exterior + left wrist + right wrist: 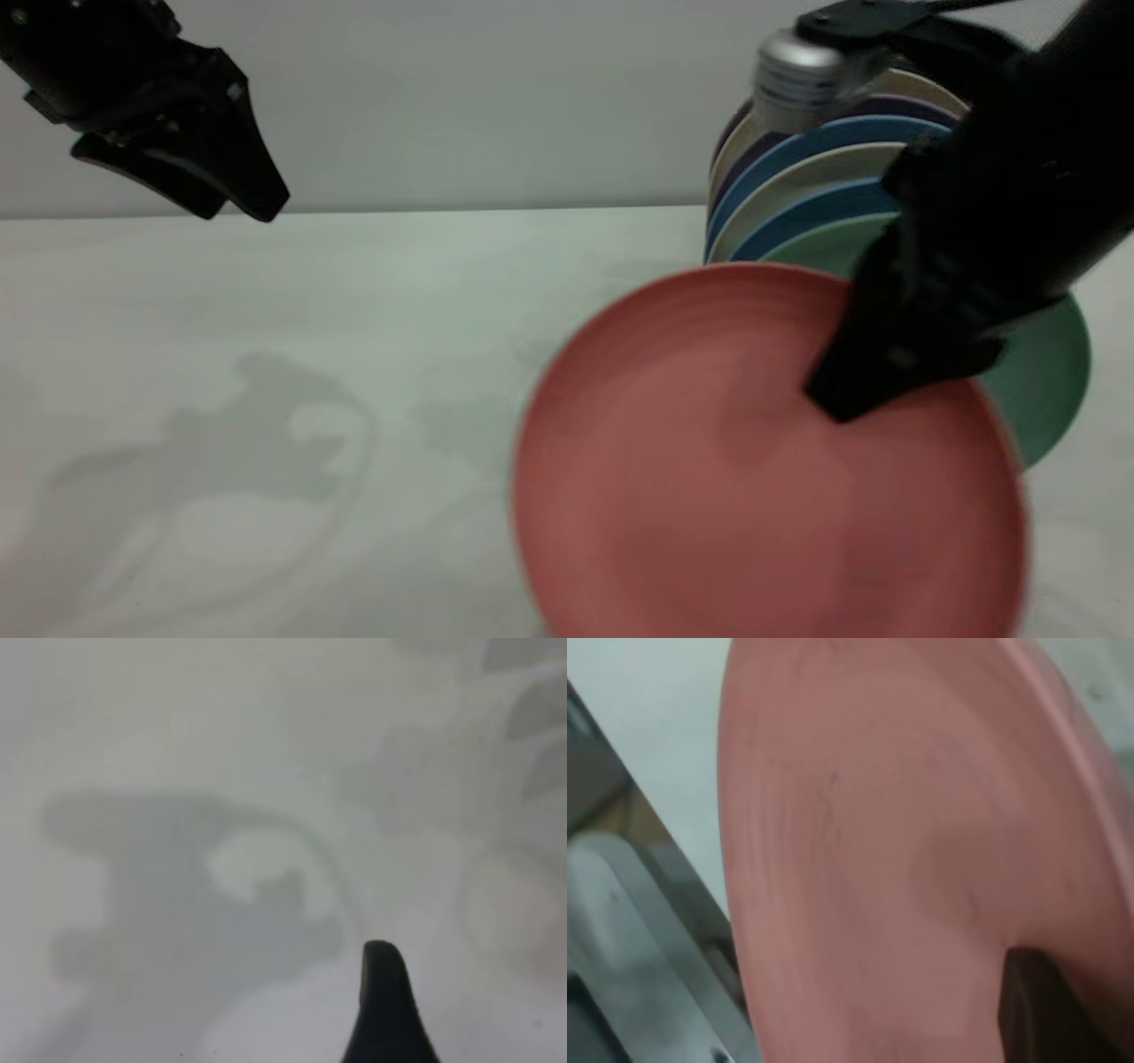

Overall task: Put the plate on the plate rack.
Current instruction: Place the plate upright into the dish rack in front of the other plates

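Note:
The salmon-pink plate (709, 478) is held tilted close to upright, low at the front right above the table. My right gripper (837, 399) is shut on its upper right rim, one dark finger lying across the plate's face. The right wrist view is almost filled by the plate (904, 859), with one fingertip (1036, 1010) against it. The plate rack is hidden behind the plates. My left gripper (239, 190) hangs raised at the far left, away from everything and holding nothing.
Right behind the pink plate, several plates stand on edge in a row: a mint-green plate (1045, 372) nearest, then blue (824, 142) and cream ones. The white table (354, 354) stretches to the left. A grey frame (620, 930) runs along the table's edge.

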`<action>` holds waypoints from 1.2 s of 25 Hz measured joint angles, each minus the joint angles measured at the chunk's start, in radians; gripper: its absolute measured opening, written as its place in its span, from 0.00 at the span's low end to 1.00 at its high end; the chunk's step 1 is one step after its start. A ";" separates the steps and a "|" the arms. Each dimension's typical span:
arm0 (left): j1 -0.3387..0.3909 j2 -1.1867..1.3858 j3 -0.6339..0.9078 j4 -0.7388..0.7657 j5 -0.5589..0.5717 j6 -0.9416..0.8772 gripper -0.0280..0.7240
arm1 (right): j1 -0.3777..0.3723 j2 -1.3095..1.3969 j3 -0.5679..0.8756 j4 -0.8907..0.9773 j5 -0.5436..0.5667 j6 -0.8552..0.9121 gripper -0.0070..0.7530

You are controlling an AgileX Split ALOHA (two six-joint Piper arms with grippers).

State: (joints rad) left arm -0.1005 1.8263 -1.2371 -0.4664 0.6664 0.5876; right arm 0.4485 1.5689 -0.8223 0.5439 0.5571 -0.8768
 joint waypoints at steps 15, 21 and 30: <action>0.000 0.046 0.000 -0.001 -0.061 -0.108 0.74 | 0.061 -0.174 0.001 -0.534 0.106 0.360 0.12; 0.000 0.064 0.000 -0.001 -0.063 -0.111 0.74 | 0.197 -0.194 0.001 -0.810 0.162 0.524 0.12; 0.000 0.065 0.000 -0.003 -0.064 -0.112 0.74 | 0.383 -0.195 0.001 -1.232 0.185 0.785 0.12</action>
State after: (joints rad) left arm -0.1005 1.8918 -1.2371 -0.4698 0.6022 0.4754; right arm 0.8317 1.3740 -0.8213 -0.6878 0.7417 -0.0922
